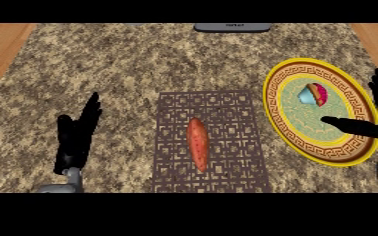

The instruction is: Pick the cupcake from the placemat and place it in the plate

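Nearest the camera, at the lower left, the left hand [75, 139] rests over the table [148, 60] with its fingers straight and pointing up, holding nothing; part of its grey forearm shows below it at the picture's edge.

The cupcake [314, 94] lies tipped on its side in the plate [284, 125], in the upper part of the plate's pale green centre. Its light blue wrapper faces left and its red and brown top faces right. It is off the placemat [236, 150] and no hand touches it.

The plate is round with a yellow rim and a brown patterned band inside the rim. It sits on the table at the right, just beside the placemat's right edge.

The right hand [353, 126] enters from the right edge. One dark finger reaches over the plate's lower half, straight and pointing left, below the cupcake and apart from it. Another dark part of the hand shows at the right edge above the plate. The hand is open and holds nothing.

The placemat is dark brown with a grid pattern and lies at the centre of the table. An orange sweet potato [198, 144] lies on it lengthwise, near its middle.

The table has a speckled stone top. A dark grey object [232, 27] sits at its far edge, only partly in view.
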